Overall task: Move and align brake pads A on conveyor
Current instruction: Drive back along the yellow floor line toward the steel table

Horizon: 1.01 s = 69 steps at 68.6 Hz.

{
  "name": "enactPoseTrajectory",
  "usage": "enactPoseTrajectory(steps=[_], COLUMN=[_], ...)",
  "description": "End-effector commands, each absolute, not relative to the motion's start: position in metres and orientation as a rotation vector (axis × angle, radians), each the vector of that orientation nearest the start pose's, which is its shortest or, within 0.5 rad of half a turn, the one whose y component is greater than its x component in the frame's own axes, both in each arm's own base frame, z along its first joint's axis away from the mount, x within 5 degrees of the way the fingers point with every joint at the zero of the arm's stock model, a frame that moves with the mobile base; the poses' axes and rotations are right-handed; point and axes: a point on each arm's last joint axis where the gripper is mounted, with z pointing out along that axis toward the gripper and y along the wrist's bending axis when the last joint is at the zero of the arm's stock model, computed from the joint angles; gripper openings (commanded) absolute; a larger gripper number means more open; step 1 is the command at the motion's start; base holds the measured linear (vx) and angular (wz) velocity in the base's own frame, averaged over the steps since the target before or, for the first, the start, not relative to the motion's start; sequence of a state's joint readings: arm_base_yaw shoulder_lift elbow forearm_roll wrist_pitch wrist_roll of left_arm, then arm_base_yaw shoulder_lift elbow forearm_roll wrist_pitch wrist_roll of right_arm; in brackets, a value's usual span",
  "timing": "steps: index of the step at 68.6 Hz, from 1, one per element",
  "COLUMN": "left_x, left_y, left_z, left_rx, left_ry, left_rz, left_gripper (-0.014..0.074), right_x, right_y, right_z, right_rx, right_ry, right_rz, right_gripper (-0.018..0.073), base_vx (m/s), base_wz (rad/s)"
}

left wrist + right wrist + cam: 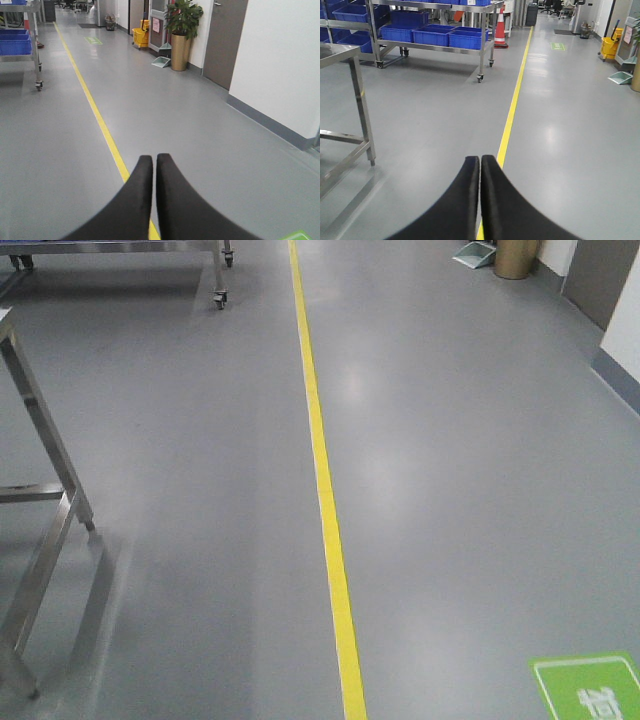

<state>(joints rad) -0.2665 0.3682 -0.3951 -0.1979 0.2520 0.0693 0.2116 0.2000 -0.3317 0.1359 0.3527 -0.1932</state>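
The brake pads A and the conveyor are out of view in every frame. In the left wrist view my left gripper (154, 159) is shut, its two black fingers side by side with nothing between them, pointing down a grey corridor floor. In the right wrist view my right gripper (480, 161) is likewise shut and empty, held above the floor near the yellow line (511, 107). Neither gripper shows in the front view.
A yellow floor line (325, 490) runs down the grey floor. A steel table frame (45, 530) stands at left. Wheeled steel racks with blue bins (432, 35), a traffic cone (501, 30), a potted plant (182, 35), a mop bucket (140, 37) and walls (280, 65) lie ahead.
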Motion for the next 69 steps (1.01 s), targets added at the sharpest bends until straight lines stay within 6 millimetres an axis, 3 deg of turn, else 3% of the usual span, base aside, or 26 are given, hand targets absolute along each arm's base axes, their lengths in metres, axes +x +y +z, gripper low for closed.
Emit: enactPoseTrajectory(steps=[1,69], left_x=[0.0842,0.0842], left_y=[-0.0268,-0.0268], left_z=[0.3133,0.3133], left_rx=[0.139,0.139], left_ry=[1.618,1.618], left_rz=[-0.341,-0.341], left_gripper=[-0.0006,-0.0006], right_x=[0.0595,0.0595], right_y=[0.0161,0.0161], right_z=[0.2955,0.2955], right_rx=[-0.251,-0.251], right_ry=[1.593,1.593], right_rz=[0.140,0.140], right_gripper=[-0.0006,-0.0006], base_vx=[0.65,0.63], base_wz=[0.06,0.05])
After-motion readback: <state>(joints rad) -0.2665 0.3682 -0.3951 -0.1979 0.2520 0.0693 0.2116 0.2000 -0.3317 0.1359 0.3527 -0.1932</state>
